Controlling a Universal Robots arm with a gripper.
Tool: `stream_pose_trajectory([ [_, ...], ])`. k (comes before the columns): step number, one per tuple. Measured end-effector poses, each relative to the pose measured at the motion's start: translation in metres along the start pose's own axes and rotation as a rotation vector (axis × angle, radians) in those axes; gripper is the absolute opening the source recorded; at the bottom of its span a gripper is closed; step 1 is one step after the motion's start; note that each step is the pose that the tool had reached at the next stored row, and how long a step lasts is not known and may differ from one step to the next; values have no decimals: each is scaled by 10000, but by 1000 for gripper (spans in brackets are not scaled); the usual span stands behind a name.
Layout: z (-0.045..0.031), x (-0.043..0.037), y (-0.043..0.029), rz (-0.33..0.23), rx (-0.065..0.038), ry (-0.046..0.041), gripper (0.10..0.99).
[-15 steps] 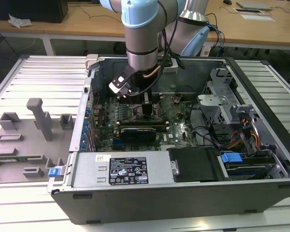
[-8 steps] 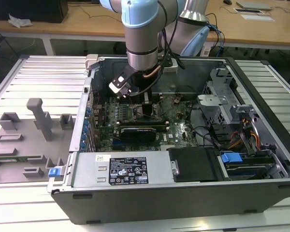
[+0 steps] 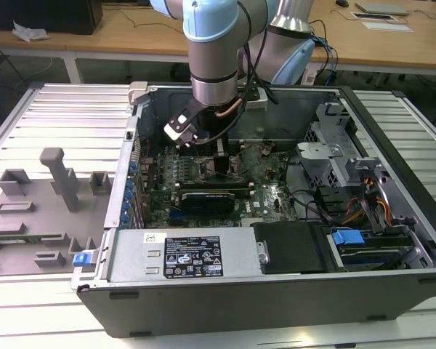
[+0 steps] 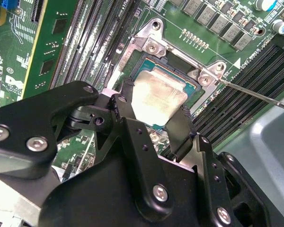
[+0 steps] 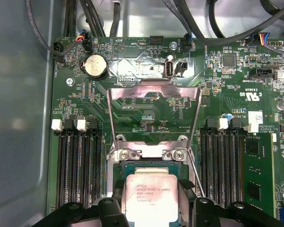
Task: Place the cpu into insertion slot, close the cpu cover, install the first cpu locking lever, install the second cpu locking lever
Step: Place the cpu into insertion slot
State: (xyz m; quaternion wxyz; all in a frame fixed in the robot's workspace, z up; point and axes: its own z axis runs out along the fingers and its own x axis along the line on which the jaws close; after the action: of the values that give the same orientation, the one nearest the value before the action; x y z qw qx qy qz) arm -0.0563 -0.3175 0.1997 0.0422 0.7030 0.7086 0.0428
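Slatted metal tabletop [image 3: 65, 109] carries an open computer case [image 3: 276, 291]. Inside it, the gripper [image 4: 155, 103] clamps opposite edges of the cpu [image 4: 158, 92], which lies squarely over the insertion slot [image 4: 190, 86]. The cpu cover [image 5: 154, 90] stands swung up off that slot.

one cpu [image 5: 153, 198], one cpu cover [image 5: 154, 89], two fingers [image 4: 181, 128]

Bright, even overhead light; glare on cpu [image 4: 158, 97]; soft shadows.
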Motion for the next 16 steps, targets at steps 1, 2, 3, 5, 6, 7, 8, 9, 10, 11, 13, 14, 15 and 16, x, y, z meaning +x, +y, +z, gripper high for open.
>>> stream_pose_trajectory([
  [1,1,0,0,0,-3,1,529],
  [2,2,0,0,0,-4,2,545],
  [3,2,0,0,0,-2,2,545],
  [5,1,0,0,0,0,1,608],
  [6,1,0,0,0,0,1,608],
  [7,-1,0,0,0,0,0,608],
  [8,-13,0,1,0,0,1,608],
  [9,-37,0,5,0,0,-1,608],
  [10,-73,0,9,-2,0,-6,608],
  [11,-100,1,12,-1,-1,-9,608],
  [13,-119,1,15,-1,-1,-10,608],
  [14,-120,1,15,-1,-2,-10,608],
  [15,-120,1,15,-1,-2,-10,608],
  [16,-120,1,15,-1,-1,-12,608],
])
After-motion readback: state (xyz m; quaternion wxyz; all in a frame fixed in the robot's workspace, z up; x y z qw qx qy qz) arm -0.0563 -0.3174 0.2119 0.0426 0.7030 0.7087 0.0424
